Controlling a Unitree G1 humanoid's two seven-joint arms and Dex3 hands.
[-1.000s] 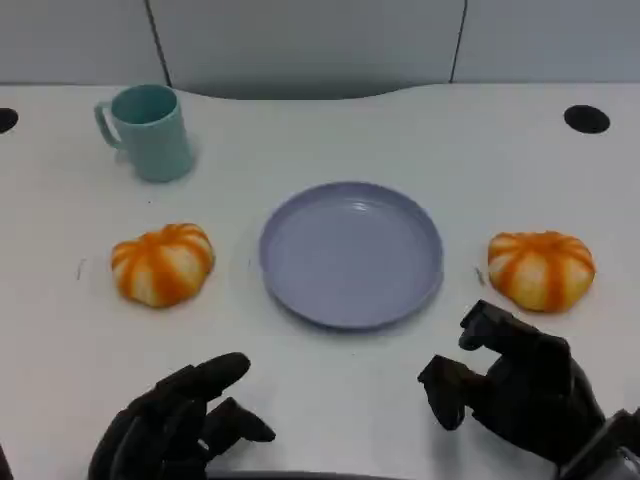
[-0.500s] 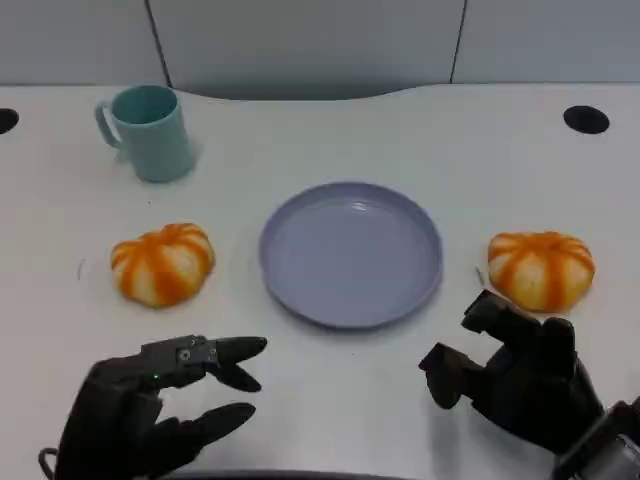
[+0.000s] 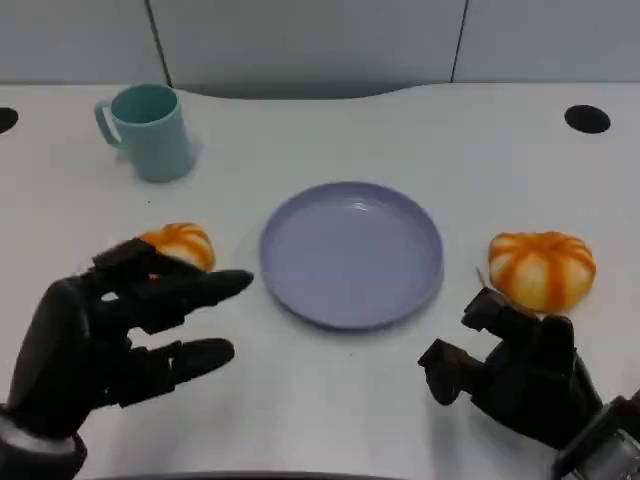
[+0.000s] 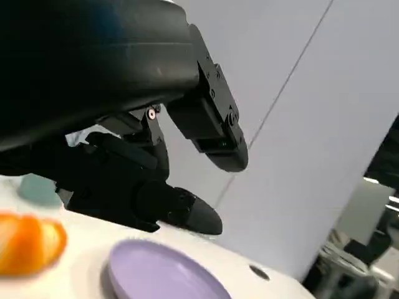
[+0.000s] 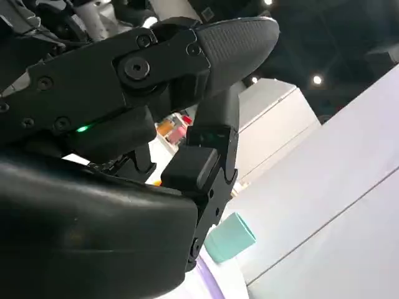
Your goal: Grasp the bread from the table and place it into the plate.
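White table (image 3: 330, 400): orange-striped round bread (image 3: 182, 243) behind left hand (image 3: 105, 335), fingers spread, empty.

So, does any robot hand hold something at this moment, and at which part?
Nothing is held. The left robot hand hovers open in front of the left bread, without gripping it. The right robot hand is empty, near the right bread.

Head view looks down on the plate (image 3: 351, 252); wrist views sit low, sharing it.

Orange-and-white striped bread (image 3: 541, 268) right of lavender plate (image 3: 351, 252), second bread (image 3: 181, 244) left of it, both on table
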